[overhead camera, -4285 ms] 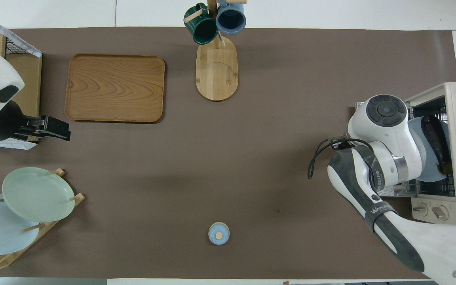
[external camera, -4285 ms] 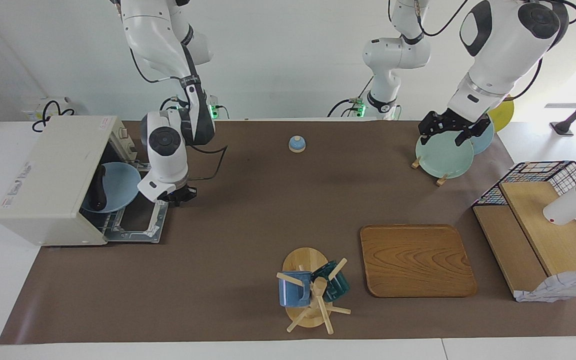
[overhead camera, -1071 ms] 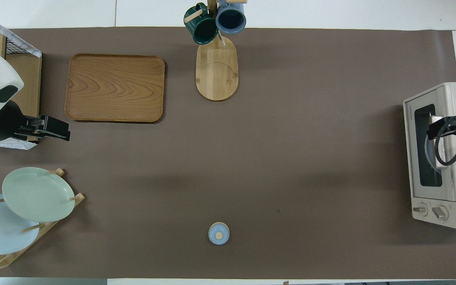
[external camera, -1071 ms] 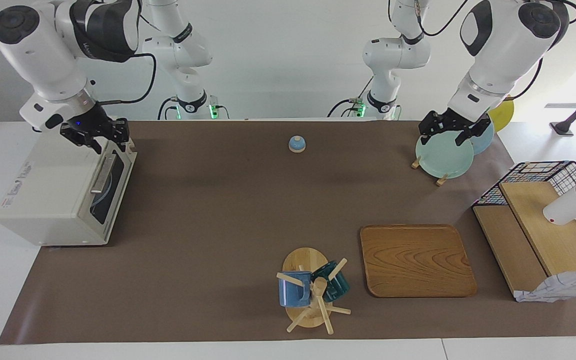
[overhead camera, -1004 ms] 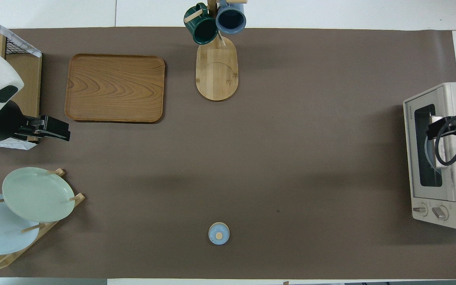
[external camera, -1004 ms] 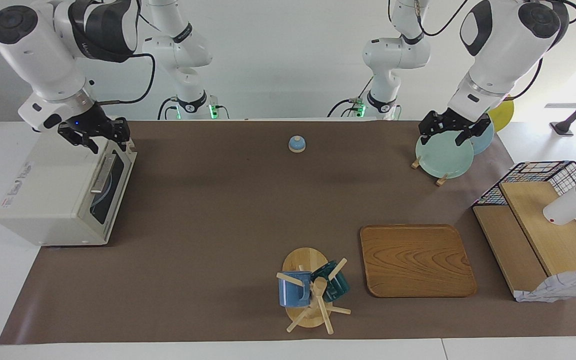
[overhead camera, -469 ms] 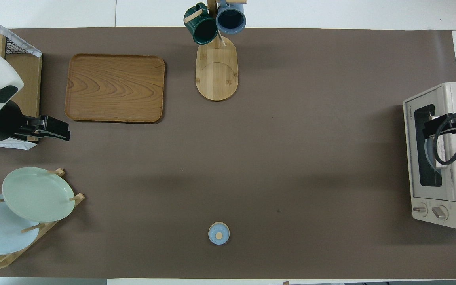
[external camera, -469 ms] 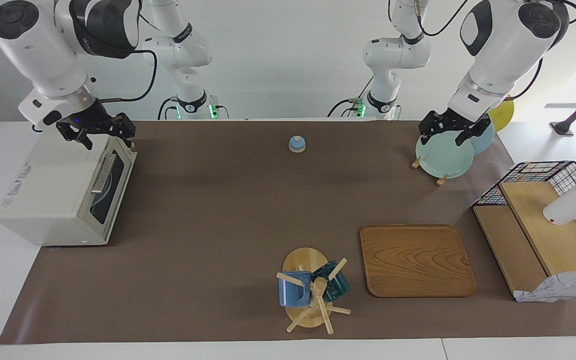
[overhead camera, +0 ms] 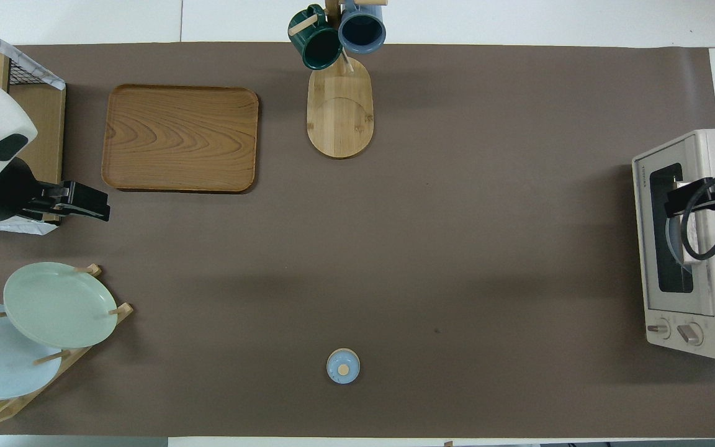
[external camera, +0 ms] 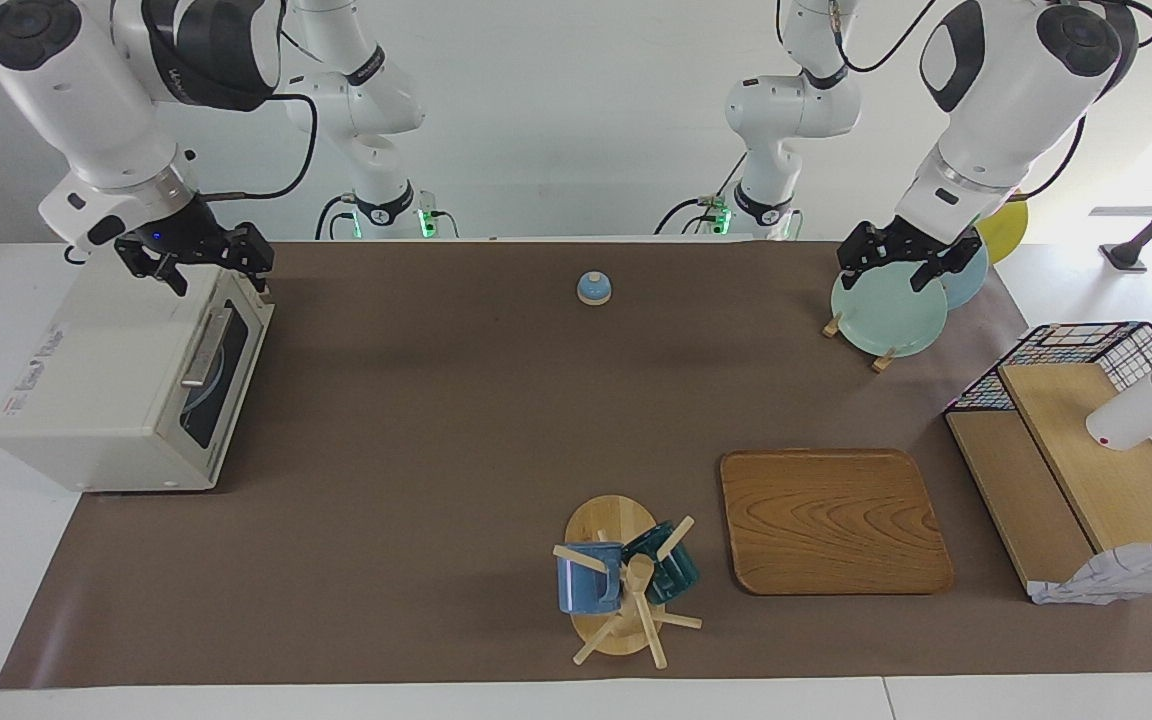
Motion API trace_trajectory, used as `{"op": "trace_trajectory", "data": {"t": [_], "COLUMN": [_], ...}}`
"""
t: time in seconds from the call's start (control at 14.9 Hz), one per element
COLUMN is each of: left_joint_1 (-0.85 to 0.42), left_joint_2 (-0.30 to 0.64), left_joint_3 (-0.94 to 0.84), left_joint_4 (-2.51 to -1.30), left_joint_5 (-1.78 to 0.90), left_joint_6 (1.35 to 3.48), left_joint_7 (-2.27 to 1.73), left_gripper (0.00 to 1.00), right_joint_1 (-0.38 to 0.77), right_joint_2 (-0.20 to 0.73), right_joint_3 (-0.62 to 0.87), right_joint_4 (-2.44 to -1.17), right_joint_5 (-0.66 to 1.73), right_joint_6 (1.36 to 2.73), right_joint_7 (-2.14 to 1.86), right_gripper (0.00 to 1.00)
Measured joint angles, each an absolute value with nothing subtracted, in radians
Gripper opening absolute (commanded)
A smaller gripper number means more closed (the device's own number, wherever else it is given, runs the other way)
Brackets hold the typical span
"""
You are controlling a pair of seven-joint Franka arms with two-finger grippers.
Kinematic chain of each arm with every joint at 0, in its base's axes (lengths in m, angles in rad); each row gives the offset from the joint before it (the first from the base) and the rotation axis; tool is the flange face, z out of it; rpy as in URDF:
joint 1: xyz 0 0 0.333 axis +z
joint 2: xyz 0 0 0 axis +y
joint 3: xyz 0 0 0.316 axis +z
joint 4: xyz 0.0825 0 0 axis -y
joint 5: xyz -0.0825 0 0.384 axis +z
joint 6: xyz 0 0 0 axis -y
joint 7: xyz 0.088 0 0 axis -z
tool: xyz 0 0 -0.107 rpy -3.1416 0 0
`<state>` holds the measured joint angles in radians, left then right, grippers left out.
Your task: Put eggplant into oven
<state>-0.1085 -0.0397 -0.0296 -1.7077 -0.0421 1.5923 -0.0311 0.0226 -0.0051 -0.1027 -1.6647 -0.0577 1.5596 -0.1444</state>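
Now, my right gripper (external camera: 218,275) hangs over the top of the oven (external camera: 96,380), above the upper edge of its door, with its two fingers spread wide and nothing between them. Reading the facing view as a clock face, the oven sits at about nine o'clock on the brown mat (external camera: 456,430), at my right arm's end of the table. Its dark glass door (external camera: 208,405) is shut and the metal bar handle (external camera: 206,347) lies flat against it. Through the glass I can see the curved edge of a pale blue plate (overhead camera: 674,245), but I cannot make out the eggplant in either view, so I cannot tell where it is.

My left arm waits at about two o'clock. My left gripper (external camera: 894,270) hovers beside the pale green plate (external camera: 886,315) that stands in the wooden plate rack (external camera: 881,360); its fingers are parted too and hold nothing.

A small blue dome (external camera: 594,288) sits at twelve o'clock, near the edge of the mat closest to my bases. The mug tree (external camera: 621,590), with a blue mug (external camera: 581,585) and a dark green mug (external camera: 671,570) on it, stands at six o'clock. The wooden tray (external camera: 833,520) lies just beside it at around five o'clock, and the wire basket (external camera: 1086,345) is at three o'clock, at my left arm's end
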Motion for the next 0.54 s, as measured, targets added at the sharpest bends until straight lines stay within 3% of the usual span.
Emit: {"op": "trace_trajectory", "data": {"t": [0.54], "left_joint_1": [-0.109], "left_joint_2": [-0.040], "left_joint_3": [-0.030], "left_joint_4": [-1.708], "left_joint_5": [-0.042], "left_joint_6": [1.592], "left_joint_7": [-0.031], "left_gripper": [1.00], "right_joint_1": [0.034], "right_joint_2": [-0.006], "right_joint_3": [-0.103], "right_joint_4": [-1.653], "right_joint_5": [-0.058], "right_joint_6": [1.562], "right_joint_7": [-0.144], "right_gripper": [1.00]}}
